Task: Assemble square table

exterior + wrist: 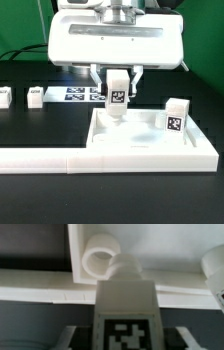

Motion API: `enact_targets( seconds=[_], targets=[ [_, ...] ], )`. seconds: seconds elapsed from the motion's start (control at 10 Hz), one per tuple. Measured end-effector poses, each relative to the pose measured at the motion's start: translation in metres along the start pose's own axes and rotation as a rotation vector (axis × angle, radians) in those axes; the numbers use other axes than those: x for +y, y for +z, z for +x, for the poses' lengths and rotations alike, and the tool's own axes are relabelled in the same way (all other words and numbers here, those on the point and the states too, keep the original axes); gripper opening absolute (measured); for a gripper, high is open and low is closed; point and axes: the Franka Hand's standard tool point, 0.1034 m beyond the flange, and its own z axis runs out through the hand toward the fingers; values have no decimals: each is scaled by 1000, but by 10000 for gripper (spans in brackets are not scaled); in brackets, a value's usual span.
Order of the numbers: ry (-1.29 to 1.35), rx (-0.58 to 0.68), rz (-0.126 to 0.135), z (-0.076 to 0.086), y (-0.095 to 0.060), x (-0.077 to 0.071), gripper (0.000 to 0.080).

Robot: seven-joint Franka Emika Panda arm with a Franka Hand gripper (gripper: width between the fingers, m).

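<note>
The white tray-like tabletop (140, 141) lies at the front right of the exterior view. My gripper (117, 92) is shut on a short white leg (117, 97) with a tag, held upright over the tabletop's near left corner. In the wrist view the leg (125, 303) runs out from between my fingers (76, 335) toward a round white socket (99, 258) in the tabletop (160, 249). A second tagged leg (177, 117) stands upright on the tabletop at its right side.
Two more loose legs (5, 97) (36, 95) lie on the black table at the exterior view's left. The marker board (78, 93) lies behind the gripper. A long white rail (40, 158) runs along the front.
</note>
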Motion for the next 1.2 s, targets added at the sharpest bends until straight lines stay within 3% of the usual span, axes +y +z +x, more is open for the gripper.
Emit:
enact_targets(
  seconds=[0.3, 0.6, 1.2],
  targets=[
    [1, -2, 0, -1, 0, 1, 285],
    [-13, 3, -9, 5, 2, 13, 285],
    [-19, 36, -36, 1, 19, 21, 285]
  ],
)
